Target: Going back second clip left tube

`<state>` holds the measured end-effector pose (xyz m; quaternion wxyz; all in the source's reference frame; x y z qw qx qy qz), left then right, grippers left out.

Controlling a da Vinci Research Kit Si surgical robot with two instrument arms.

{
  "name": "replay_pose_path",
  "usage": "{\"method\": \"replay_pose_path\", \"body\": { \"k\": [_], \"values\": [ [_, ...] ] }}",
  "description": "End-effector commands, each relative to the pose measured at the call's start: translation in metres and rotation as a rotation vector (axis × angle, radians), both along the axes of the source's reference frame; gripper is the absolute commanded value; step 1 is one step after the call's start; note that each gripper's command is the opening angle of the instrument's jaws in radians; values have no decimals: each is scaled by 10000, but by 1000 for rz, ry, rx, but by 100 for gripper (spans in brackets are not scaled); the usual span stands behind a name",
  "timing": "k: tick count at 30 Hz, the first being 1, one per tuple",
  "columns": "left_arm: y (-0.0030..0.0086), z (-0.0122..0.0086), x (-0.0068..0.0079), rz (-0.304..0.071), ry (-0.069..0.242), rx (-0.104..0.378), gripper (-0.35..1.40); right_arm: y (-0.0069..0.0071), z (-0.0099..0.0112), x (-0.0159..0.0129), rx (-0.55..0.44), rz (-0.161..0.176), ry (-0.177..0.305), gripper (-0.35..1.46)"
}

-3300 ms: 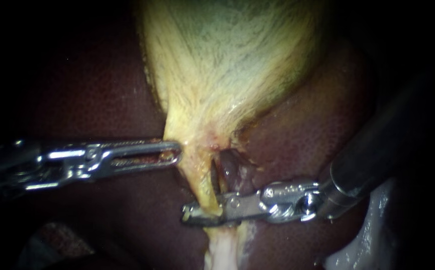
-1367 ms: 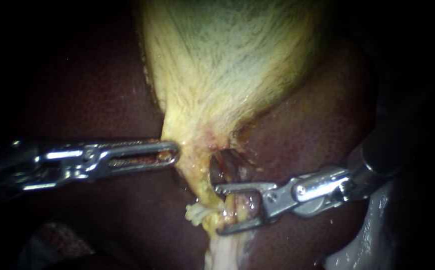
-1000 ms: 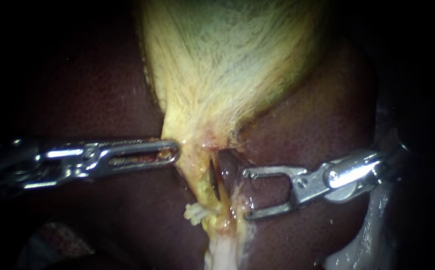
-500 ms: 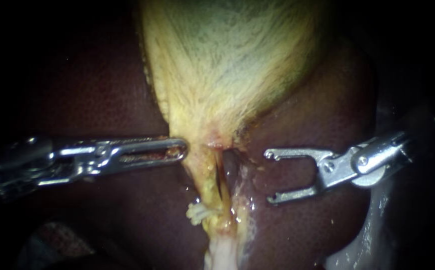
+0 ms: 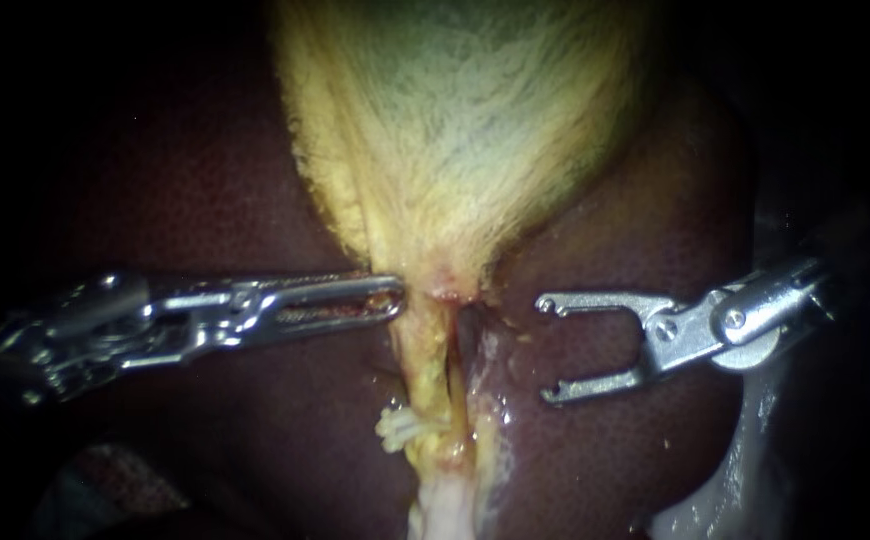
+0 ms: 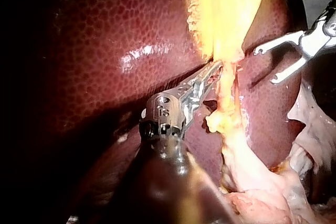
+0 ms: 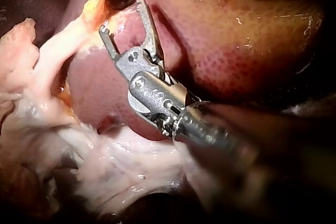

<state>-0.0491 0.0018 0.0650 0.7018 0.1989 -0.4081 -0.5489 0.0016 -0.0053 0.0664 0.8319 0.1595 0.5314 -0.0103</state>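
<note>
Right instrument (image 5: 547, 350): jaws wide, empty, now backed clear of the left tube (image 5: 423, 355).
Clip (image 5: 395, 428): left seated on that tube.
Left instrument (image 5: 393, 298): jaws closed on the gallbladder (image 5: 455, 130) neck.
Meaning: clip placed, withdrawal nearly done.

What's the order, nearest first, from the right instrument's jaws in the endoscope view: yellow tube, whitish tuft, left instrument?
1. The yellow tube: just left of the right instrument's open jaws.
2. The left instrument, upper left by the gallbladder, and the whitish tuft, lower left on the tube: too close to call.
</note>
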Motion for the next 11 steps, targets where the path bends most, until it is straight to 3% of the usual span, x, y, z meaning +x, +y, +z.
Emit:
{"method": "replay_pose_path", "body": {
  "k": [1,11],
  "values": [
    [0,0,0,1,2,1,-35,0,0,0,0,0,0,60],
    [1,3,1,7,2,-4,-35,1,-4,-2,2,0,1,60]
  ]
}}
